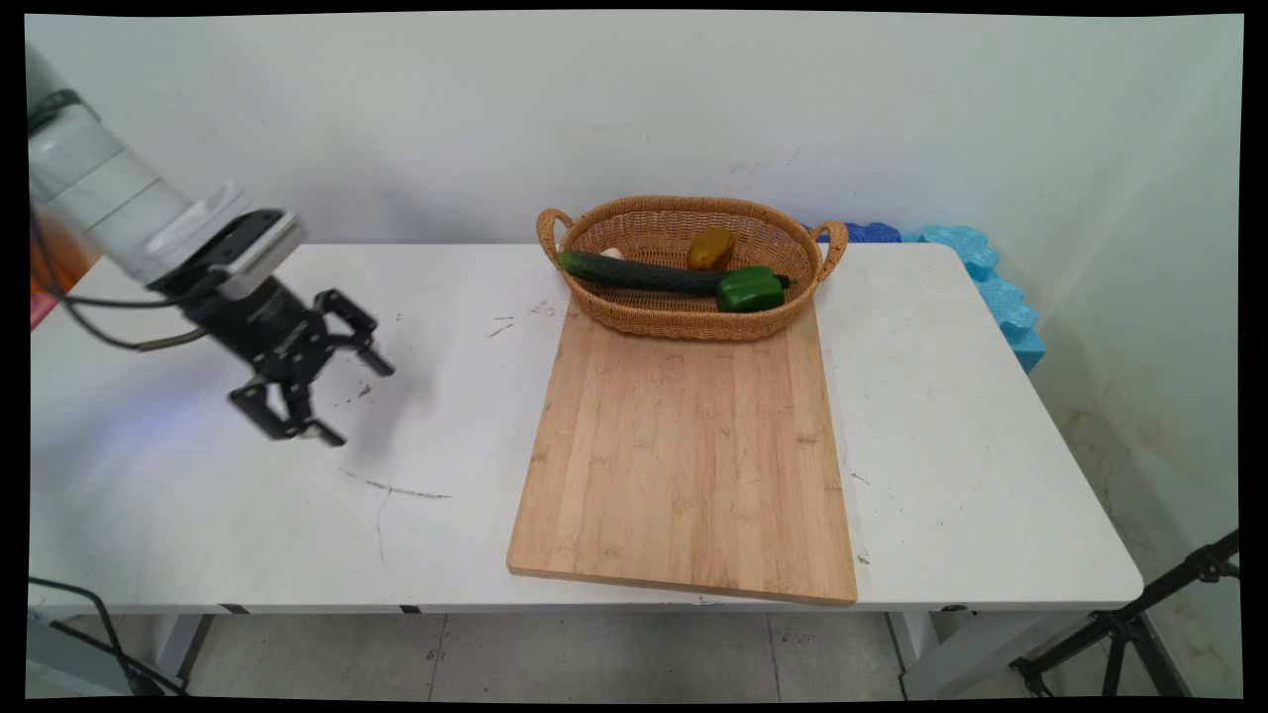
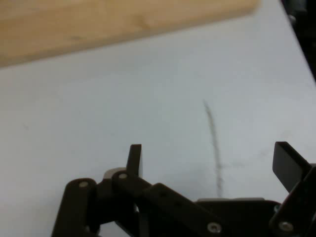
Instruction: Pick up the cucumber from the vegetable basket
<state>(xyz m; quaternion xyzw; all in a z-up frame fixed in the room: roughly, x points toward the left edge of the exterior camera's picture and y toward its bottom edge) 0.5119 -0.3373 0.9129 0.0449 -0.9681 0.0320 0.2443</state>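
My black gripper [image 1: 357, 401] hangs open over the left part of the white table [image 1: 198, 515], holding nothing. In the hand view the gripper [image 2: 210, 160] shows its two fingers spread wide above bare tabletop with a grey scuff line [image 2: 213, 143]. A wooden cutting board [image 1: 688, 456] lies to its right; its edge shows in the hand view as the board [image 2: 98, 19]. On the far end of the board stands a woven basket [image 1: 684, 322] holding a long cucumber [image 1: 639, 272], a green bell pepper [image 1: 750, 289], a brown potato-like item [image 1: 711, 249] and a small white thing [image 1: 612, 254] partly hidden.
Blue foam pieces [image 1: 991, 287] lie at the table's far right corner against the wall. A black tripod leg [image 1: 1129, 624] stands on the floor at the lower right. Black cables [image 1: 99, 327] hang from the arm on the left.
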